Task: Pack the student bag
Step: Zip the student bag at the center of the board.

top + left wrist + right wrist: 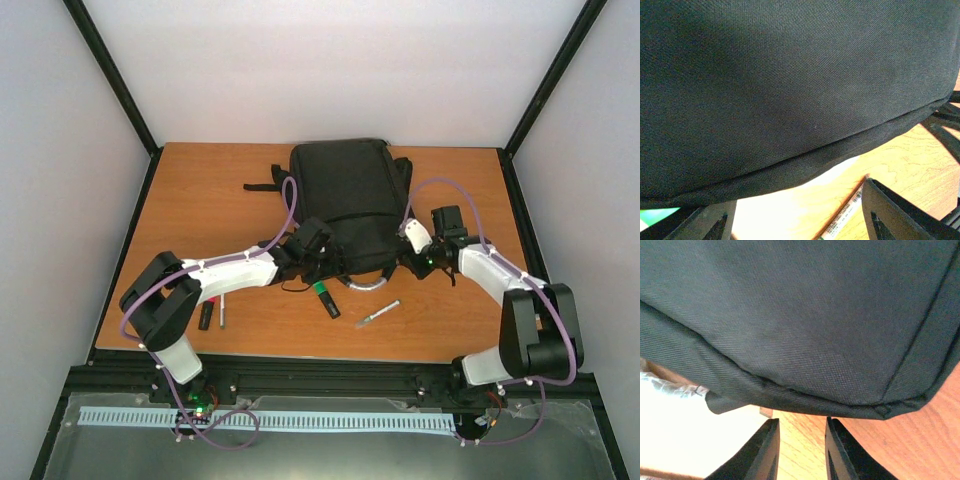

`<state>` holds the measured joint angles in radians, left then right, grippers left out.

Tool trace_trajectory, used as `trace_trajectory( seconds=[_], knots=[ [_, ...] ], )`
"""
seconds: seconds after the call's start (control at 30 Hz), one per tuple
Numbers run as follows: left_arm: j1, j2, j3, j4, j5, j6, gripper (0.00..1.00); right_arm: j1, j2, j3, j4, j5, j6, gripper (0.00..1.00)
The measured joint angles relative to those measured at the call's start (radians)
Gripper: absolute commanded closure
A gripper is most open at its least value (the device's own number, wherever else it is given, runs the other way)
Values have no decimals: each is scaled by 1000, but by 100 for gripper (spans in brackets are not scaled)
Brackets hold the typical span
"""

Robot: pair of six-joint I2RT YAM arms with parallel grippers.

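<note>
With the left hand (795, 216) released and the right hand (801, 430) barely parted, empty, either may snag the bag (345, 195) at six o'clock and shift it.

table: orange-brown wooden top (200, 190) | sitting on it: big black fabric backpack (345, 195), green-capped marker (326, 299), silvery pen (377, 314)

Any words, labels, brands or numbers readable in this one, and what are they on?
No text can be read.
Silvery pen: dark print on its pale barrel, too blurred to read.
Backpack: no label or logo shows.
Pens in the overhead view: too small to tell.
</note>
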<state>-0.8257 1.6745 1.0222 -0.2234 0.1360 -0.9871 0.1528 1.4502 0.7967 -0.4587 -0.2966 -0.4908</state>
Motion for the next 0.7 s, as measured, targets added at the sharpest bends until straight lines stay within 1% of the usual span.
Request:
trace_trajectory(
  seconds=[0.07,0.17,0.27,0.47,0.7],
  knots=[
    [0,0,0,0,0,0,30,5,-32,-9,11,0,-1,82],
    [0,0,0,0,-1,0,30,26,-79,-24,24,0,2,82],
    [0,3,2,0,-1,0,30,56,-82,-26,29,0,2,82],
    [0,11,5,-1,0,0,30,100,-27,-25,42,27,18,71],
    [0,11,5,-1,-1,0,30,143,23,-25,55,70,28,68]
  ],
)
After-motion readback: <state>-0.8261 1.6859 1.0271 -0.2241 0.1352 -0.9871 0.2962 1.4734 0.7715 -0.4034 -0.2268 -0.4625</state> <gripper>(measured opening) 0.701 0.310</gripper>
